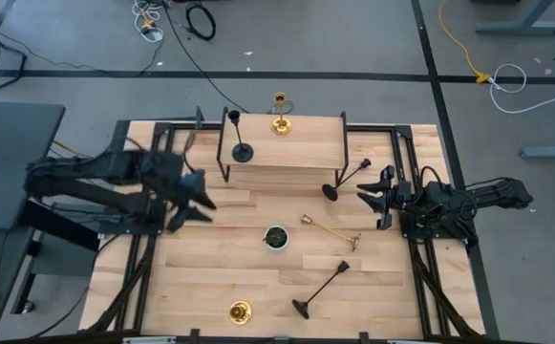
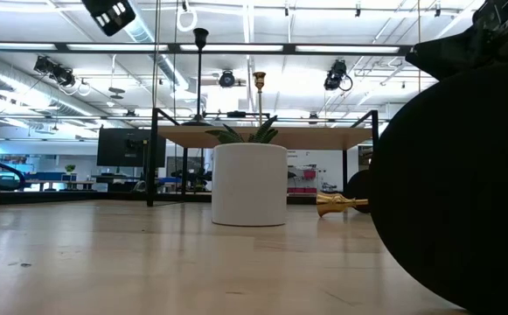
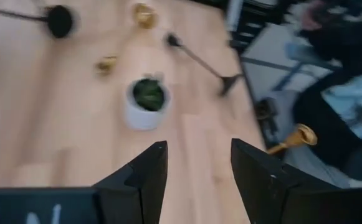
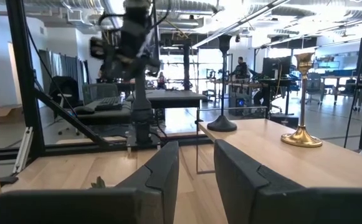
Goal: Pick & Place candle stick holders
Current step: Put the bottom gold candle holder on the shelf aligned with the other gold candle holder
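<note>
Black fingers (image 3: 144,180) of the left gripper (image 1: 189,199) stand apart, nothing between them, raised over the tabletop's (image 1: 210,277) left half. Ahead of them: white bowl (image 1: 275,237) of green stuff, then a gold holder (image 1: 330,230) lying flat, long axis diagonal, base toward the right arm. Nearer the front edge a black holder (image 1: 321,290) lies flat, base toward the front, cup end pointing away. A gold holder (image 1: 240,311) stands near the front edge, seen end-on.

Right gripper (image 1: 376,198) waits at the right edge, fingers (image 4: 162,171) slightly apart, empty. Just beside its tips a black holder (image 1: 346,180) lies tilted, base by the shelf leg.

Raised wooden shelf (image 1: 301,143) at the back carries a black holder (image 1: 240,141) and a gold holder (image 1: 280,115), both upright.

Light wood planks on a black frame. Grey floor with cables around; open lab with desks and monitors beyond.
</note>
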### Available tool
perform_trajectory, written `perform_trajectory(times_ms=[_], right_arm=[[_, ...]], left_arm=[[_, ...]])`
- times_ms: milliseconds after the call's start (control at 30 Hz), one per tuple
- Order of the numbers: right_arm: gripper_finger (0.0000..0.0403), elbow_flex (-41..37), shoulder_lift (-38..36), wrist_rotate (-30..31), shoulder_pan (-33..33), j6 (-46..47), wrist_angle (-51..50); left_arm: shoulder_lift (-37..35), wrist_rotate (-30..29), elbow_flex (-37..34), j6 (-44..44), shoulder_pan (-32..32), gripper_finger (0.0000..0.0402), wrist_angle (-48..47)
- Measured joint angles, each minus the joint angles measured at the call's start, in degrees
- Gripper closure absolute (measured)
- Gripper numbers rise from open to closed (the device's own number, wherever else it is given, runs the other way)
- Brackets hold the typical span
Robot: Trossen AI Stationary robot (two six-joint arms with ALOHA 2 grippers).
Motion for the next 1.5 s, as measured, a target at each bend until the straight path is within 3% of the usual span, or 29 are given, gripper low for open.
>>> perform_trajectory(times_ms=[167,500,767,933,1200,1500], right_arm=[[0.03,0.0,0.0,0.0,0.0,0.0,0.1],[0.03,0.0,0.0,0.0,0.0,0.0,1.2],[0.03,0.0,0.0,0.0,0.0,1.5,1.7],[0.03,0.0,0.0,0.0,0.0,1.5,2.2],[0.03,0.0,0.0,0.0,0.0,1.5,2.5],[0.03,0.0,0.0,-0.6,0.0,1.5,2.7]], left_arm=[[-0.1,-4.1,-8.1,-4.9,-10.5,0.0225,10.4],[0.2,-18.0,-21.2,-10.9,-29.1,0.0225,32.1],[6.6,-29.1,-28.8,-12.0,-40.3,0.0225,49.4],[14.9,-33.6,-29.8,-12.1,-44.0,0.0225,59.8],[28.5,-34.0,-29.7,-13.5,-46.7,0.0225,75.7],[41.3,-36.0,-26.3,-14.2,-47.4,0.0225,85.8]])
